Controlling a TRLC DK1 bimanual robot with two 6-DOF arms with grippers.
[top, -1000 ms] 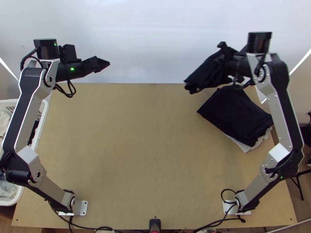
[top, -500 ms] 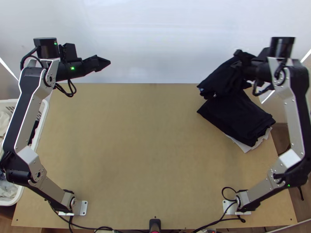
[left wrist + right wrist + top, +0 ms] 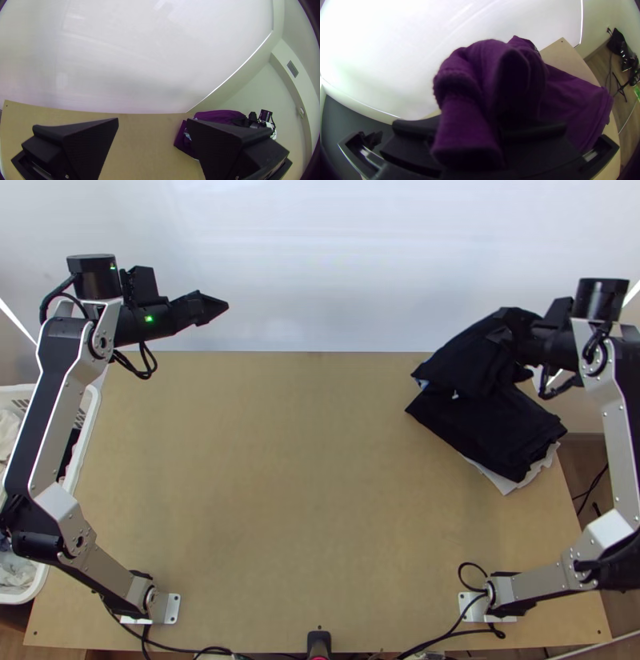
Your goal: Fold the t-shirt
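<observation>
1. Far left of the frame: a white basket (image 3: 90,420) of cloth.
2. Upper left: the left gripper (image 3: 213,309), its 2 fingers apart.
3. Upper right: the black t-shirt (image 3: 466,362), bunched at the grip, over a folded black cloth (image 3: 492,432).
4. Also upper right: the right gripper (image 3: 506,332), clamped on the black t-shirt.

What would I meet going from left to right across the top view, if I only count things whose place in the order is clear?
White basket → left tool → small black device at the near edge → folded dark cloth at the table's right side.
</observation>
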